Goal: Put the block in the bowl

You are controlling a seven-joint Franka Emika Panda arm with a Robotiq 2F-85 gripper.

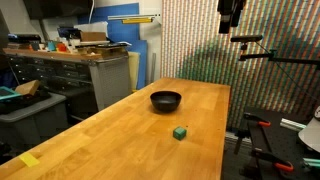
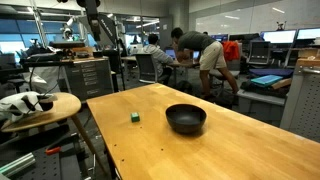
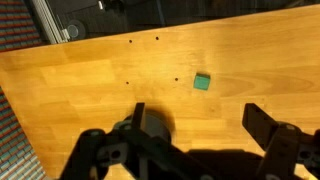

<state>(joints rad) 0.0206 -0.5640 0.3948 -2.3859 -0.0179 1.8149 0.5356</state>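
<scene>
The green block (image 1: 180,131) lies on the wooden table (image 1: 120,140), apart from the black bowl (image 1: 166,100) and nearer the table's edge. Both show in the other exterior view too, the block (image 2: 134,117) beside the bowl (image 2: 186,118). My gripper (image 1: 230,12) hangs high above the table's far end. In the wrist view its fingers (image 3: 200,125) are spread wide and empty, with the block (image 3: 202,81) on the wood beyond them. A dark round shape, probably the bowl (image 3: 157,126), sits partly behind one finger.
A cluttered workbench (image 1: 90,55) stands past the table. A camera stand (image 1: 265,50) stands by a striped wall. A round stool with a white object (image 2: 35,103) is beside the table. People (image 2: 205,55) work at desks behind. Yellow tape (image 1: 30,160) marks a table edge.
</scene>
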